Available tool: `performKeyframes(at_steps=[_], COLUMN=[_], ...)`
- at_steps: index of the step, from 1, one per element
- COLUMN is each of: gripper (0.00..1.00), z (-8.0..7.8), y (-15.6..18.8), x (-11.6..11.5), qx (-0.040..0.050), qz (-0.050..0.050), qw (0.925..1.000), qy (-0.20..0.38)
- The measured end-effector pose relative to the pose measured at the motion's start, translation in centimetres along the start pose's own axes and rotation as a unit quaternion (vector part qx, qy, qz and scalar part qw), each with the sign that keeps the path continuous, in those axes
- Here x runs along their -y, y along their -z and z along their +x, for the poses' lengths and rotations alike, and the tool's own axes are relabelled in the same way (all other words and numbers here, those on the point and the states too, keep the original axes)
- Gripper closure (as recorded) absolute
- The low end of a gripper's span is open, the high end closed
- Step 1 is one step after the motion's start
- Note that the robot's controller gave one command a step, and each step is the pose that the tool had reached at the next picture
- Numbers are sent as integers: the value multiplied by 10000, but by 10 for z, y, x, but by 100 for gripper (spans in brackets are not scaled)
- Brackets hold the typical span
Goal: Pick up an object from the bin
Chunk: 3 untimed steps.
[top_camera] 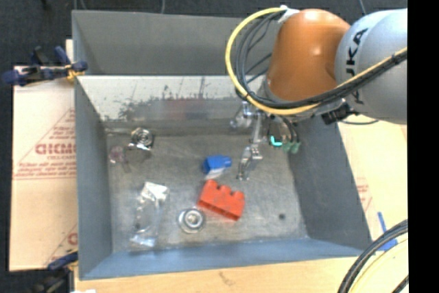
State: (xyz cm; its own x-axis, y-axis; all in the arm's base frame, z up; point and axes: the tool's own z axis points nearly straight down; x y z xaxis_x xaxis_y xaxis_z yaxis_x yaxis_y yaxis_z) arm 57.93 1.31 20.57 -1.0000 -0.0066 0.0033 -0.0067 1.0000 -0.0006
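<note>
hovering in bin (90, 175), tool (245, 168) is just right of blue piece (217, 164) and up-right of red block (221, 201), mid-bin. can't tell if tool is open or closed; nothing seen in it. step looks like approach, no grasp yet. next move likely needs a shift toward view's left over blue piece, then descend and close. washer (192, 219), plastic bag (147, 209), metal bit (140, 139) lie further left, well apart from tool.

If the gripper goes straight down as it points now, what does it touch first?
Probably the bare bin floor, close beside the small blue piece; depth is unclear, so it may graze that piece.
</note>
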Motion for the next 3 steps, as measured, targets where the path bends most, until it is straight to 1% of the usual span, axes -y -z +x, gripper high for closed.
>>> performKeyframes(at_steps=[1,2,3], gripper=[0,100,100], z=[-24,-19,-35], y=[-113,-121,98], x=[0,0,-15], qx=[125,49,89], qz=[4,-3,15], qw=[9958,9959,9795], qy=[910,905,2012])
